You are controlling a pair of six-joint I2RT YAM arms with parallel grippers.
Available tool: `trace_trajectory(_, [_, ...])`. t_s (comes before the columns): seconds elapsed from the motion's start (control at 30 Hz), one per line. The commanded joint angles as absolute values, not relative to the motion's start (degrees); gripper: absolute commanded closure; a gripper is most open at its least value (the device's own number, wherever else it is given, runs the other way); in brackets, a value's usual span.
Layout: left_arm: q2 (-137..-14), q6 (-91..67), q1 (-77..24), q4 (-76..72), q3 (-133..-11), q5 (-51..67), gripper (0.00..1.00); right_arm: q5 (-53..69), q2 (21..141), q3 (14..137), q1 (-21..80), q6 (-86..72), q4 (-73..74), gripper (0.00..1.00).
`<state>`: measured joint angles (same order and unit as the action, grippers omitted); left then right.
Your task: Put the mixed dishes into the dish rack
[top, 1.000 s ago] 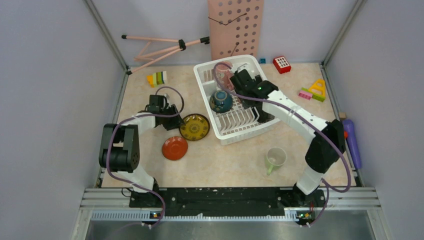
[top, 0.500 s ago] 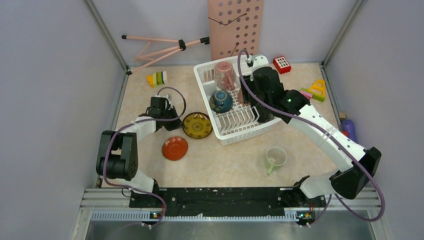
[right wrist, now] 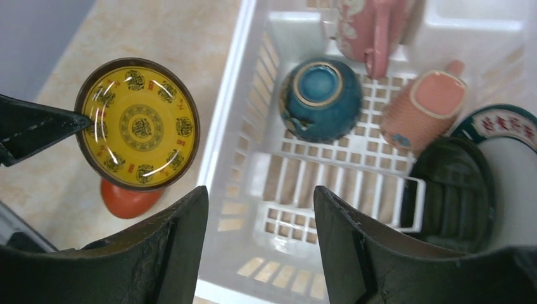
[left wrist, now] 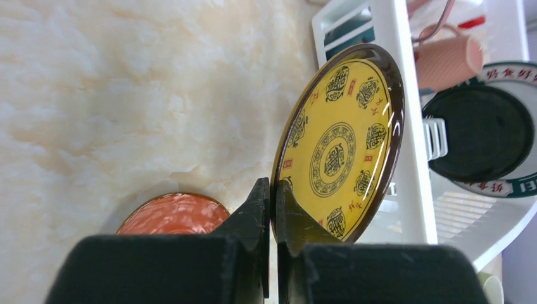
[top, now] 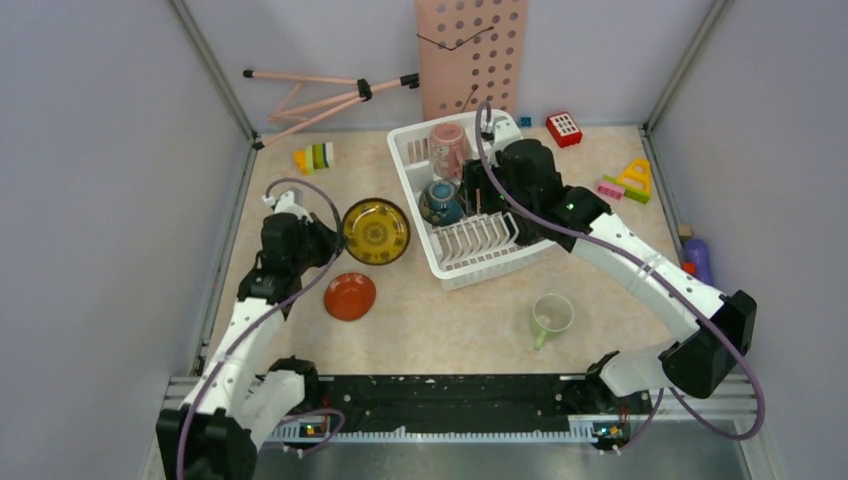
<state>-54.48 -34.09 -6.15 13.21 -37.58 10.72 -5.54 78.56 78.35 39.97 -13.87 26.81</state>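
Clenching the yellow plate (left wrist: 339, 149) by its rim, the left hand (left wrist: 273, 187) is probably needing a move toward three o'clock into the dish rack (top: 488, 268); the right hand (right wrist: 259, 196) is hanging released.

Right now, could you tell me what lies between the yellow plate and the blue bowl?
Only the rack's white side wall stands between the plate and the bowl, as the right wrist view shows.

The top view looks down on the whole tabletop (top: 450, 310) from its near edge. Both wrist views sit close, sharing the dish (left wrist: 339, 149) and rack (right wrist: 221, 126).
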Motion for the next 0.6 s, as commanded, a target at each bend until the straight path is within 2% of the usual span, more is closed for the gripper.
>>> trace_trajectory(0.0, [-44.7, -36.3, -6.2, 18.2, -39.6, 1.4, 1.0, 3.4, 76.2, 77.0, 40.3, -17.7, 17.2, 0.39])
trace_trajectory(0.1, [-39.3, -35.8, -6.2, 19.2, -40.8, 0.8, 1.0, 6.1, 75.4, 75.3, 40.3, -19.9, 13.5, 0.4])
trace_trajectory(0.23, [-35.6, -35.9, -6.2, 18.7, -43.3, 7.0, 1.0, 9.1, 72.9, 70.1, 40.4, -23.7, 5.5, 0.4])
trace_trajectory(0.4, [-35.1, -38.1, -6.2, 14.7, -44.6, 16.9, 1.0, 13.9, 75.0, 70.9, 42.0, -24.9, 2.8, 0.4])
trace_trajectory(0.57, [-36.1, -40.3, -6.2, 12.4, -44.8, 20.9, 1.0, 14.8, 76.8, 71.3, 44.4, -25.1, 0.4, 0.4])
